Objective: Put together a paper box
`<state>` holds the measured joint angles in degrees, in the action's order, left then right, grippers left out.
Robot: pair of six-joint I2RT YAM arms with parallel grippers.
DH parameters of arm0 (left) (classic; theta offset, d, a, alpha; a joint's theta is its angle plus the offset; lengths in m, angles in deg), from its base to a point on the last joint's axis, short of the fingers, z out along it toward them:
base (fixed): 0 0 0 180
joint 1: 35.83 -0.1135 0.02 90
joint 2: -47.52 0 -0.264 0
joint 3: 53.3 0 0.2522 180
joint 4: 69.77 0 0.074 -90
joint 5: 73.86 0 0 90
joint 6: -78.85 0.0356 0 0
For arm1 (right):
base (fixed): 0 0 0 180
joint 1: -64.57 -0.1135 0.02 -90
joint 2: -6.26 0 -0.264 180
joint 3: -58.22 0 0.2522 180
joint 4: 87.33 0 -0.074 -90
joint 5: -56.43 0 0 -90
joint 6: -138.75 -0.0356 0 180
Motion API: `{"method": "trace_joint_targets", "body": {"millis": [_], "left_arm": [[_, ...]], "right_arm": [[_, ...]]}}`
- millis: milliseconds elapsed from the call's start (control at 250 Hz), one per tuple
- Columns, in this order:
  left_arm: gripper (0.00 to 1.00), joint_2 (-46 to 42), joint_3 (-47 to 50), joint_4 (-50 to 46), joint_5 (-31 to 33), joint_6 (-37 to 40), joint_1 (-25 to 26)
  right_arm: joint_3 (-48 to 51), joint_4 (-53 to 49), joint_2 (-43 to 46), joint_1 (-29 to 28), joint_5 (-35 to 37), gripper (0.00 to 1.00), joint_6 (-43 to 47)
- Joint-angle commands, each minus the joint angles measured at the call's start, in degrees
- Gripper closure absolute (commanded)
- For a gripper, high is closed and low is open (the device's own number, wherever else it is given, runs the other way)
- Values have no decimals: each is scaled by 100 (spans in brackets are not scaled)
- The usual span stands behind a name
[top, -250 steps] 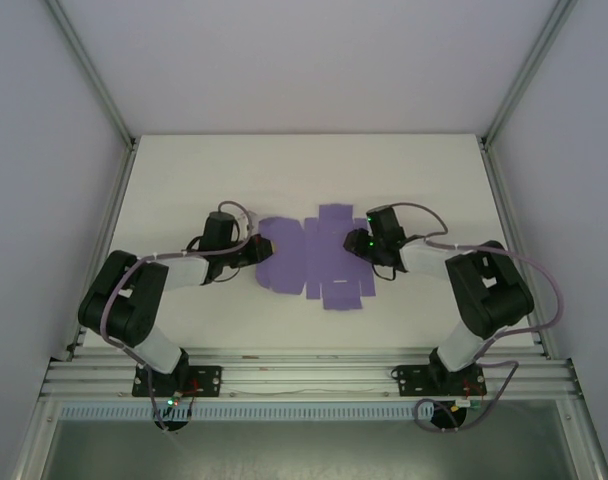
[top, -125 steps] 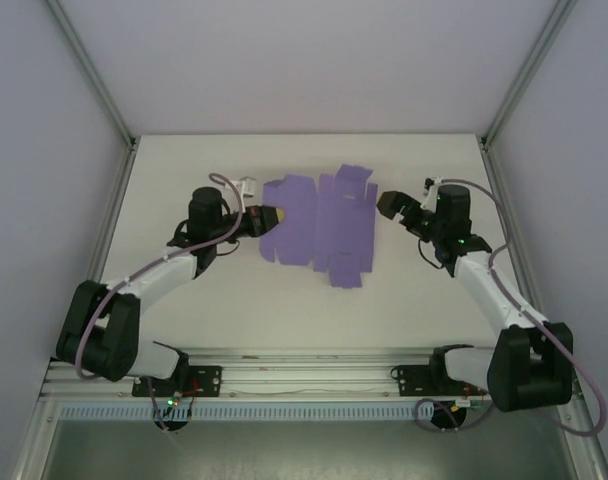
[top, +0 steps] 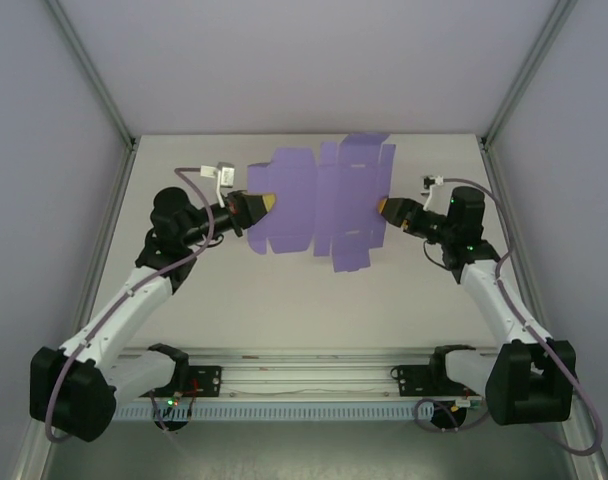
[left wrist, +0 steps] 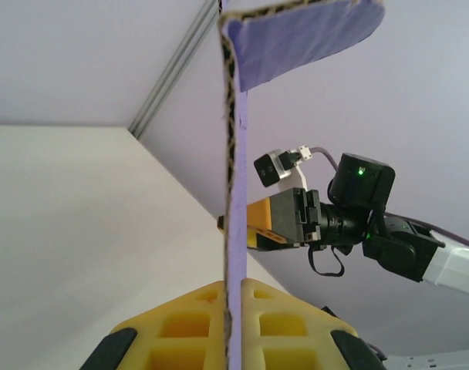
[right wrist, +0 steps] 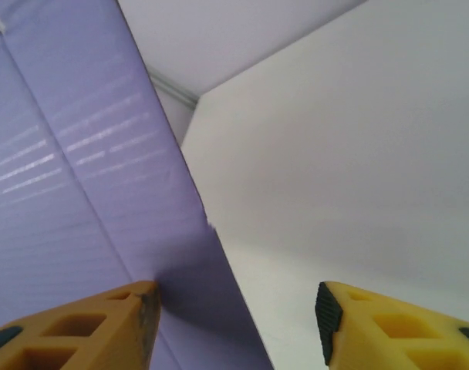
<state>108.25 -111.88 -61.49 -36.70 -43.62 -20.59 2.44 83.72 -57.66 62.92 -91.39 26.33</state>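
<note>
Sheet not yet folded: the paper box (top: 319, 205) hangs flat in the air at upper centre of the top view, its left edge pinched in my left gripper (top: 264, 203). My right gripper (top: 384, 208) stands spread at the right edge. Next, I judge, it must close there.

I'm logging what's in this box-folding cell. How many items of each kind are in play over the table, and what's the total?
Purple paper box, an unfolded flat sheet: 1
Grippers: 2 (left gripper shut on the sheet's edge, right gripper open at the opposite edge)
Total: 3
</note>
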Motion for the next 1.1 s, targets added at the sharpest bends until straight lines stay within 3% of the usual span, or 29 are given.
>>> {"method": "trace_joint_targets", "body": {"millis": [0,148,268,324,424,460,532,568,696,787,931,1015,1095], "left_arm": [[100,-139,16,-157,265,204,-47],[100,-260,51,-102,394,179,-47],[100,-338,76,-265,672,234,-41],[100,-355,173,-180,751,221,-41],[99,-320,309,-249,951,212,-45],[81,-324,332,-462,1187,235,-48],[19,-323,368,-1131,1943,347,-46],[1,-313,400,-1481,2391,368,-39],[0,-123,299,-2853,4071,522,-40],[0,132,102,-3490,4589,745,-43],[0,439,15,-3284,4171,871,-40],[0,640,-106,-2981,3707,997,-42],[0,889,-288,-2809,3437,1044,-45]], "right_arm": [[124,687,187,16,-797,49,-342],[245,766,386,16,-988,60,-204],[330,817,618,16,-1135,84,-50],[346,733,705,14,-1134,100,44],[253,219,758,13,-1044,100,446],[222,43,738,2,-940,100,574],[156,-325,624,-16,-753,100,839],[139,-504,540,-60,-720,100,1025],[62,-1283,77,-341,-545,100,1975],[81,-1440,-314,-457,-158,100,2344],[-559,-2563,-1092,-814,888,100,3689],[-1035,-3154,-1491,-1236,1837,100,4781],[-1526,-3509,-1860,-1758,3172,100,5580]]}}
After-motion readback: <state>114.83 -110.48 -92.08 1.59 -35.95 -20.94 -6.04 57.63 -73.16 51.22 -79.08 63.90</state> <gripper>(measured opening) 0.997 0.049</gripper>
